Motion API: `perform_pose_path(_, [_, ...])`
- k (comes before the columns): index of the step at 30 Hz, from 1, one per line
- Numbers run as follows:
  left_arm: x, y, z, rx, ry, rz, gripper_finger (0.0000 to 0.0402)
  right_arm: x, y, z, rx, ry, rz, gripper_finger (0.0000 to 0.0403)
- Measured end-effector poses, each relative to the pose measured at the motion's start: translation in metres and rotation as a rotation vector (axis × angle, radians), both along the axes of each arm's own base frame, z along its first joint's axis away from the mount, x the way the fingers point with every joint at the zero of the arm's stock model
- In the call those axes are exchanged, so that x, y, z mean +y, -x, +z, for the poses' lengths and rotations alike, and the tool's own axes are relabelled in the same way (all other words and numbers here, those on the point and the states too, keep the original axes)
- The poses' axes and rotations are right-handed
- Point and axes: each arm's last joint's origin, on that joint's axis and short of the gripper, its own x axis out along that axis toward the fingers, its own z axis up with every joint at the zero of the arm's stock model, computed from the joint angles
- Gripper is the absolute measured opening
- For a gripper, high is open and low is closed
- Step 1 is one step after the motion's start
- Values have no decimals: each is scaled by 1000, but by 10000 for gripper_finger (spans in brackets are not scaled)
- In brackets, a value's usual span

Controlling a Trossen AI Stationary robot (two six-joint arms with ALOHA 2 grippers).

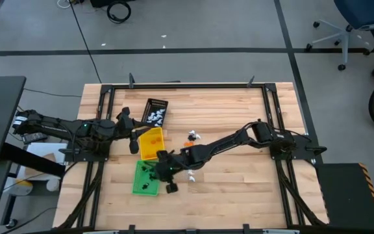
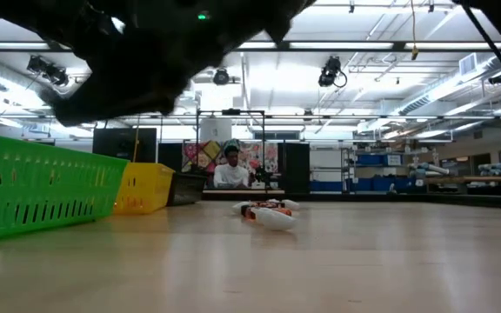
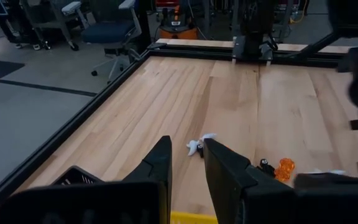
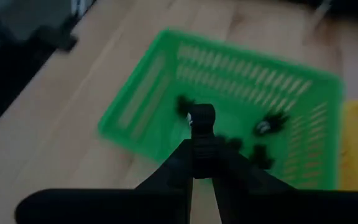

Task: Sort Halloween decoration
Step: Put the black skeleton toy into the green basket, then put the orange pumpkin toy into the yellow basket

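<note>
Right gripper [image 4: 202, 134] pinched on small black trinket [image 4: 202, 116]; best released low, inside green slotted plastic tray [image 4: 143, 93]. Left gripper [image 3: 187, 163] slightly parted, empty.

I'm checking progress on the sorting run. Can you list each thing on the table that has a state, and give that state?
Right pincer: shut on a small black trinket, above the green tray.
Left pincer: fingers slightly apart, empty, waiting by the yellow tray.
Green tray: upright, holds several black trinkets.
Yellow tray: upright, contents hard to tell.
Black tray: upright, holds white trinkets.
Loose trinkets: still unsorted on the wood.
</note>
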Motion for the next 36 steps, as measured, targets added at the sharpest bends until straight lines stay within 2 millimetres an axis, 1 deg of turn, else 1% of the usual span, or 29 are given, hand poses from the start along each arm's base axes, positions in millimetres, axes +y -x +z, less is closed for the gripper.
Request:
perform_pose_path(2, [0,0,0,-2,0,0,69,-5,-6,0,-57,-9,-22,54])
perform_pose_path(6, [0,0,0,-2,1,0,69,-11,-10,-1,-90,-9,-38,55])
perform_pose_path(9, [0,0,0,-3,1,0,69,-12,-11,-3,-85,-15,-41,65])
perform_pose_path(14, [0,0,0,-2,-1,0,69,-17,-13,-10,-63,-50,-30,107])
perform_pose_path(20, [0,0,0,-1,-2,-1,69,-21,-12,-10,-40,-50,-42,152])
perform_pose_path(22, [0,0,0,-1,-2,-2,69,-22,-9,-4,-27,-26,-68,159])
perform_pose_path(26, [-1,0,0,-1,-2,-9,69,-20,3,17,12,55,-154,160])
perform_pose_path(30, [-1,0,0,0,-3,-10,69,-17,20,27,120,109,-215,159])
perform_pose_path(32, [-1,0,0,0,-2,-10,69,-18,28,28,193,113,-234,159])
perform_pose_path(36, [-1,0,0,0,-3,-10,69,-28,40,18,363,143,-286,164])
